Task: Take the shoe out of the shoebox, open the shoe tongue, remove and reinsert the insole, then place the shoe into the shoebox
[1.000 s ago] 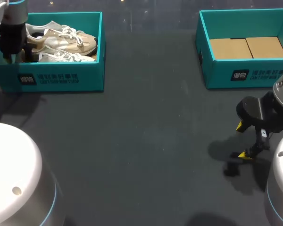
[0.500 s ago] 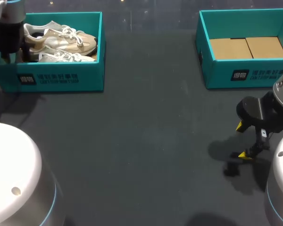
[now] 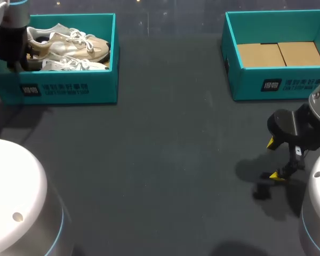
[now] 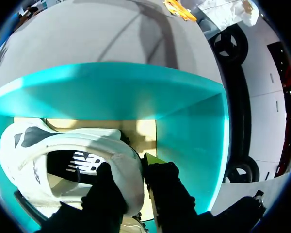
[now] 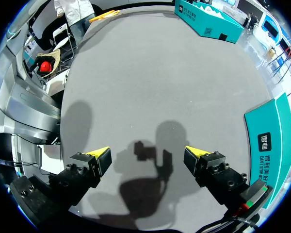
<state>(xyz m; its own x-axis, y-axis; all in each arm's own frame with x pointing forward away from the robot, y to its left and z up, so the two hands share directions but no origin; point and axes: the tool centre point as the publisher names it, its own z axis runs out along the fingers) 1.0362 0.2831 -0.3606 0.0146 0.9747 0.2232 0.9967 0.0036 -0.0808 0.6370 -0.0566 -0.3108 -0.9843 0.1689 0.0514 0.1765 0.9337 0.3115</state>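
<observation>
Left end effector (image 4: 136, 174) grips the shoe (image 4: 63, 145) by its heel collar, nine o'clock in its box (image 4: 111, 92); likely light, floppy. Right end effector (image 5: 148, 154) spread wide, empty.

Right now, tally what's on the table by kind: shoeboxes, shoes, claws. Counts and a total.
shoebox: 2, both teal
shoe: 2, both in the left box
claw: 2, left, right
total: 6
</observation>
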